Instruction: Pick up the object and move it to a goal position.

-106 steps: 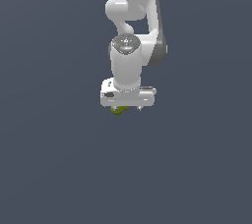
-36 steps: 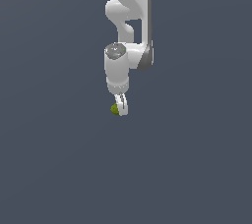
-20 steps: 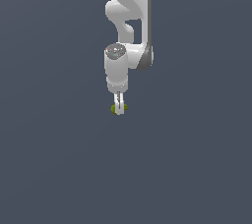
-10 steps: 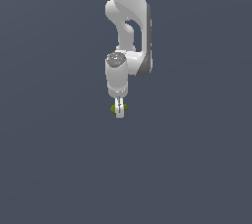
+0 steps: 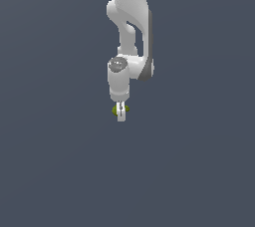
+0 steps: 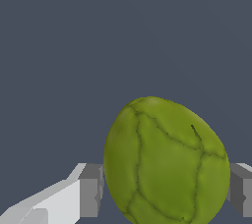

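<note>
Since 0.5 s ago, arm and gripper [image 5: 120,115] have barely shifted, hanging over the plain grey ground. Its 2 fingers [image 6: 90,190] are clamped on the object [image 6: 166,163], a cracked yellow-green lump, touching both sides. From the exterior view, only green slivers [image 5: 115,109] show beside the fingers; fingertips show in the wrist view.

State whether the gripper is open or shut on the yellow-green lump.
Shut on it: the gripper has a finger pad against each side of the yellow-green lump.
</note>
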{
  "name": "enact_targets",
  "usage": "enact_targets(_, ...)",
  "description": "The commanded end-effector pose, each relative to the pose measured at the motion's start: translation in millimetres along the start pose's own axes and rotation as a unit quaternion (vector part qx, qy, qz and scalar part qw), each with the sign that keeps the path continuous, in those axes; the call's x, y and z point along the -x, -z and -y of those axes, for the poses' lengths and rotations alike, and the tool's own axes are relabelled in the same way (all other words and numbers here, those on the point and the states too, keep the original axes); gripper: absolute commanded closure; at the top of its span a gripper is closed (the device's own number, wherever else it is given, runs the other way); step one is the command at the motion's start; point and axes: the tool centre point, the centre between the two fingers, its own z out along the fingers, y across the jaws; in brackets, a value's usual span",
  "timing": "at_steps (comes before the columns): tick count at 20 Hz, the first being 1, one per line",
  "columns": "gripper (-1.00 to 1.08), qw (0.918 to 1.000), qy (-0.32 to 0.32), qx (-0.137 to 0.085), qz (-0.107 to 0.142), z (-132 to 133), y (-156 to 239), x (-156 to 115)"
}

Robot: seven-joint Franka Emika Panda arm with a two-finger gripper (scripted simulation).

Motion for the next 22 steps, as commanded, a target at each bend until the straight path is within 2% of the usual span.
enact_targets(1,1.08,1.0,0.0,0.001,0.0,-0.6,-1.2,0.1)
enact_targets(13,1.08,1.0,0.0,0.0,0.0,5.8,7.1,-0.1)
enact_targets(22,1.08,1.0,0.0,0.0,-0.001,36.0,45.1,0.5)
